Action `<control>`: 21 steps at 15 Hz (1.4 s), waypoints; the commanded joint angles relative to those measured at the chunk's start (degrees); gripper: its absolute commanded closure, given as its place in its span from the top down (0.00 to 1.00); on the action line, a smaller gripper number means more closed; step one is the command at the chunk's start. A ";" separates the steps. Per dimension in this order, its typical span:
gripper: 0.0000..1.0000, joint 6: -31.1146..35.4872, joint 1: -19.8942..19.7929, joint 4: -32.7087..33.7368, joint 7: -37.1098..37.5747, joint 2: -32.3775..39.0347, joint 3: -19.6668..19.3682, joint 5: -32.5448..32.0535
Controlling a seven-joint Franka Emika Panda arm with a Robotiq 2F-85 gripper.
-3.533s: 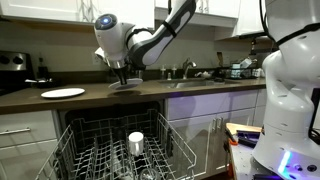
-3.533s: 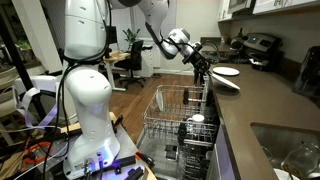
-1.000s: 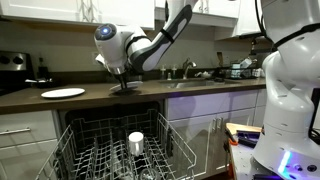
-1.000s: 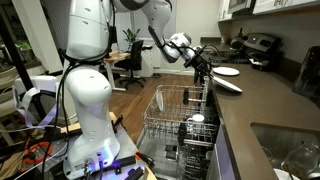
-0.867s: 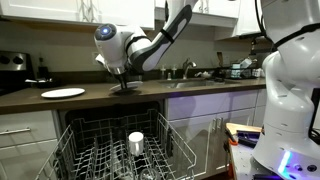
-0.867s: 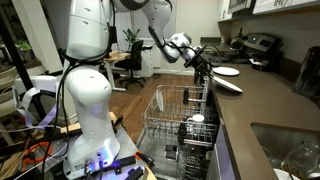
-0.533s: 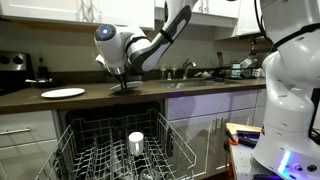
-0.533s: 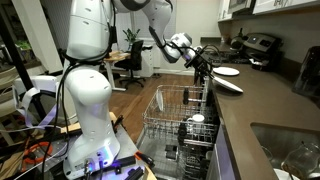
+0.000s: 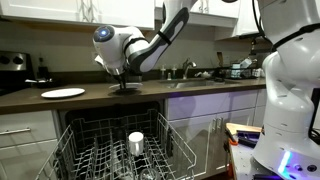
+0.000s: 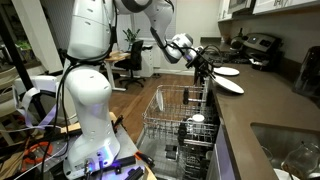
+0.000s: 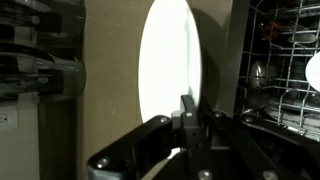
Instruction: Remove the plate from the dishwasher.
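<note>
My gripper [image 9: 122,78] is shut on the rim of the plate [image 9: 127,87], a round white plate held low over the dark countertop, above the dishwasher. In an exterior view the plate [image 10: 231,85] hangs slightly tilted by the counter's edge below the gripper [image 10: 209,70]. In the wrist view the plate [image 11: 163,68] is a bright oval with the fingers [image 11: 188,108] closed on its near edge. The dishwasher's wire rack [image 9: 95,152] is pulled out in both exterior views [image 10: 172,128].
A second flat white plate [image 9: 63,93] lies further along the counter [image 10: 227,71]. A white cup [image 9: 136,142] stands in the rack [image 10: 197,120]. A sink [image 10: 285,148] and clutter sit along the counter. A white robot base [image 9: 288,90] stands beside the rack.
The arm has shifted slightly over the counter with the plate still gripped; the plate sits a little lower than 3.5 s ago. Almost no motion in the last second.
</note>
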 commanded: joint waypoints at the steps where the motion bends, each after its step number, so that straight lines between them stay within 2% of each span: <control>1: 0.17 0.67 -0.93 1.67 0.31 1.58 0.30 -1.51; 2: 0.19 0.72 -0.97 1.80 0.30 1.82 0.27 -1.49; 3: 0.15 0.71 -0.99 2.01 0.25 2.11 0.26 -1.46; 5: 0.22 0.80 -1.12 2.31 0.16 2.59 0.22 -1.43; 10: 0.25 1.21 -1.45 3.01 -0.06 3.77 0.07 -1.32; 15: 0.36 2.32 -2.29 3.58 -0.50 5.02 -0.20 -0.88; 16: 0.33 2.55 -2.49 3.61 -0.52 5.21 -0.25 -0.84; 21: 0.38 3.80 -3.42 3.66 -0.65 5.87 -0.67 -0.44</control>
